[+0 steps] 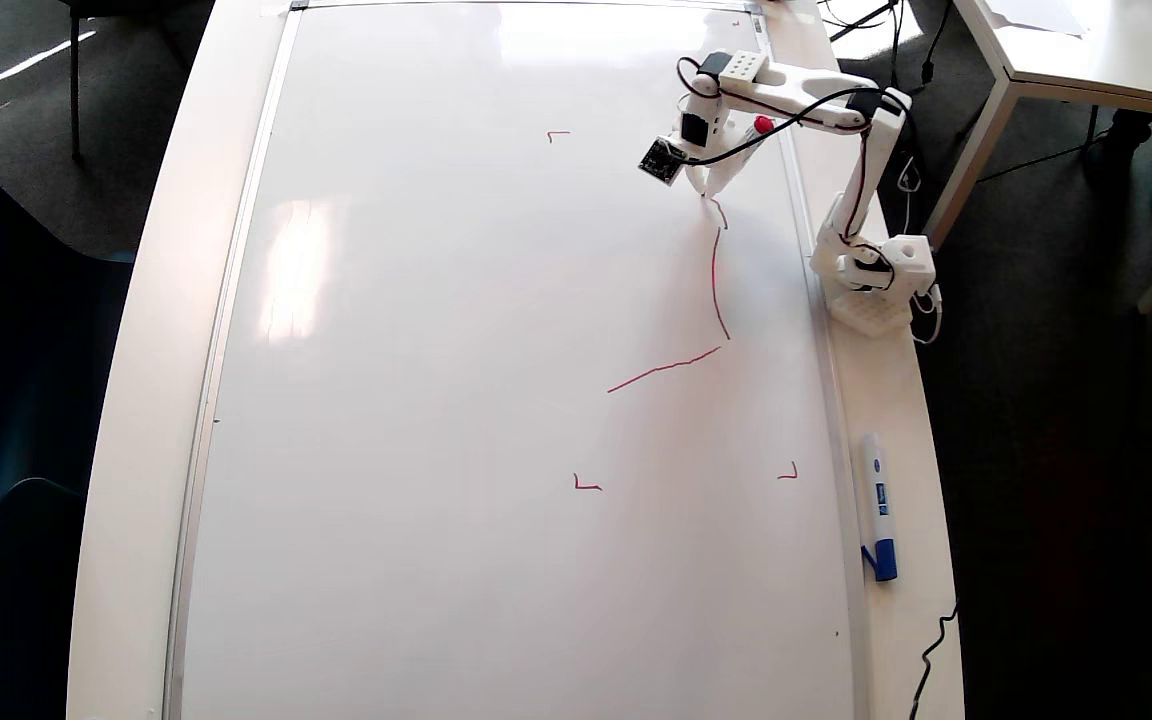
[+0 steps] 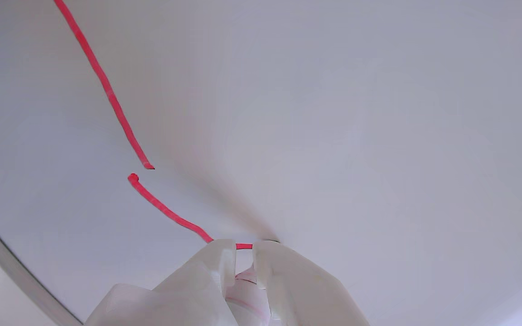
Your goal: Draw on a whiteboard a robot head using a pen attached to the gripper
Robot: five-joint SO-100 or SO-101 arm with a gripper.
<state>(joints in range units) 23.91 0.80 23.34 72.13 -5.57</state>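
Near the upper right of the large glossy white whiteboard with its thin silver frame, as the overhead view shows it, the small white 3D-printed plastic tool leans down with its fingers pinched on the short white pen with a red end. The wrist view shows the tool from behind, the two fingers close together with the pen's tip between them, touching the board at the end of a fresh red stroke.

Only the start of the thin red robot head exists: one wobbly line running down from the tip and another slanting off to the left below it, with a small gap in the stroke near the tip. Small red corner marks lie around it. A white marker with a blue cap lies on the white surface beside the frame.

The outline is barely begun. I judge the next move calls for dragging the tip leftward with steady contact to form another side.
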